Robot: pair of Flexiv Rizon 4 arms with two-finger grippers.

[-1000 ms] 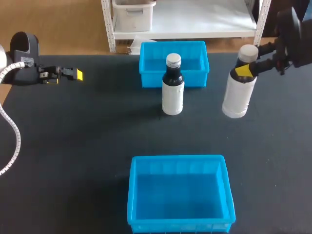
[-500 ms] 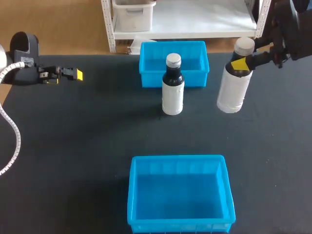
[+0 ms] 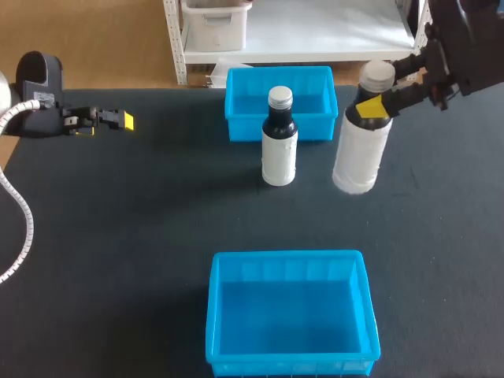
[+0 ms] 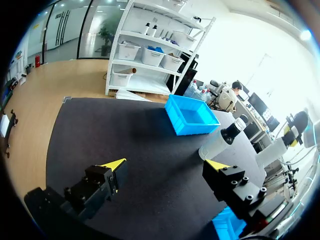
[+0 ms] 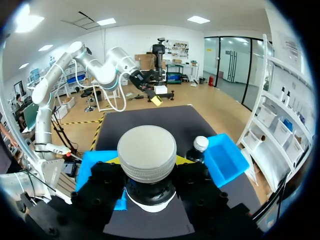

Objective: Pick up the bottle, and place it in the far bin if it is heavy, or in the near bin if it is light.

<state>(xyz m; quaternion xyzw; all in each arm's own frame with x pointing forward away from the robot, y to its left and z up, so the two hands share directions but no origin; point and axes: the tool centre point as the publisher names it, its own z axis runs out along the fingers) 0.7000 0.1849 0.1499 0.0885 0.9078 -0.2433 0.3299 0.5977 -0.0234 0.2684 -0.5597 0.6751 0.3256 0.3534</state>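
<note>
My right gripper (image 3: 372,106) is shut on the neck of a white bottle (image 3: 359,157) with a grey cap. The bottle hangs slightly tilted above the table, just right of the far blue bin (image 3: 242,126). In the right wrist view its cap (image 5: 147,151) fills the space between my fingers. A second bottle (image 3: 279,146), dark-necked with a white label and a silver cap, stands in front of the far bin. The near blue bin (image 3: 287,257) sits at the table's front. My left gripper (image 3: 118,120) stays open at the far left, holding nothing.
From the left wrist, the open left gripper (image 4: 167,165) faces the far bin (image 4: 192,116) and the standing bottle (image 4: 220,142) across bare black tabletop. The standing bottle (image 5: 197,149) is close beside the held one. A white shelf stands behind the table.
My right arm has carried the held white bottle leftward and slightly farther back, closer to the far bin and the standing bottle. The left arm has not moved.
</note>
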